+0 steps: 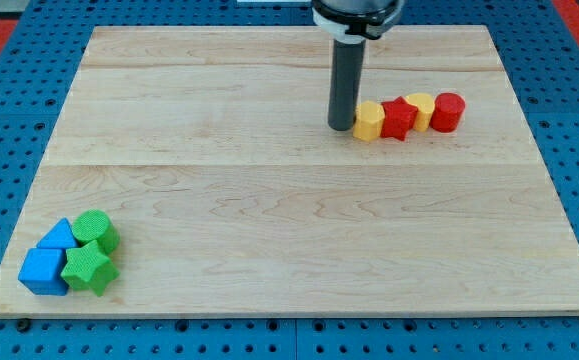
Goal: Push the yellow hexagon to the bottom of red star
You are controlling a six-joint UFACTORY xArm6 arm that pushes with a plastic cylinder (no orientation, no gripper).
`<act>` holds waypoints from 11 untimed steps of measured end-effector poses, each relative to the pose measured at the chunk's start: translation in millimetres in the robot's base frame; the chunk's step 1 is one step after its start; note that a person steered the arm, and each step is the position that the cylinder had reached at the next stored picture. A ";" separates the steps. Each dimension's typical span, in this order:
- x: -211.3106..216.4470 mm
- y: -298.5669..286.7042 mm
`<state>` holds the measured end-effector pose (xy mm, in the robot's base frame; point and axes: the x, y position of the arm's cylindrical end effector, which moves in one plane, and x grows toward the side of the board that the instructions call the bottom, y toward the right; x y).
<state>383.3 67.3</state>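
Observation:
The yellow hexagon (369, 121) lies at the view's upper right, touching the left side of the red star (399, 118). My tip (341, 126) stands just left of the yellow hexagon, touching or almost touching it. A second yellow block (421, 108) sits right of the star, a little higher up. A red cylinder (448, 112) ends this row on the right. The four blocks form a tight row.
A cluster sits at the view's bottom left: a blue triangle (58, 236), a blue cube (43, 271), a green cylinder (96, 230) and a green star (90, 268). The wooden board (289, 240) lies on a blue perforated base.

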 end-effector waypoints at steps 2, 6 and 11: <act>19.0 40.7; -5.0 19.6; 15.3 72.0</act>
